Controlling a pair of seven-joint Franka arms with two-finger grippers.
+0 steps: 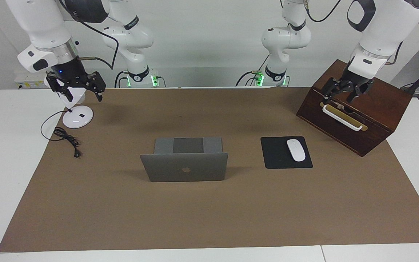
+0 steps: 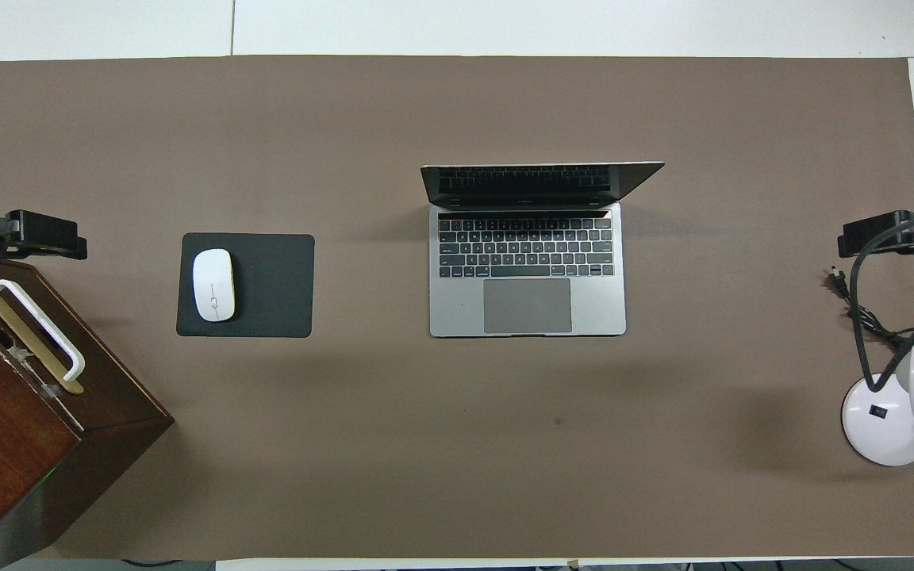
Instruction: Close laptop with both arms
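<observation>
Facing view: the laptop (image 1: 184, 167) stands open at the middle of the brown table cover (image 1: 209, 218), lid upright with the apple logo turned away from the robots, keyboard toward them. The black mouse pad (image 1: 278, 154) lies beside it toward the left arm's end, a white mouse (image 1: 296, 150) on it. The left gripper (image 1: 347, 94) hangs over the wooden box (image 1: 373, 116), above its white handle (image 1: 341, 117), fingers spread and holding nothing. The right gripper (image 1: 82, 91) hangs near the white desk lamp (image 1: 78, 117), jaws released and empty. Both grippers are well apart from the laptop. A black cable (image 1: 64, 137) lies beside the lamp base.
</observation>
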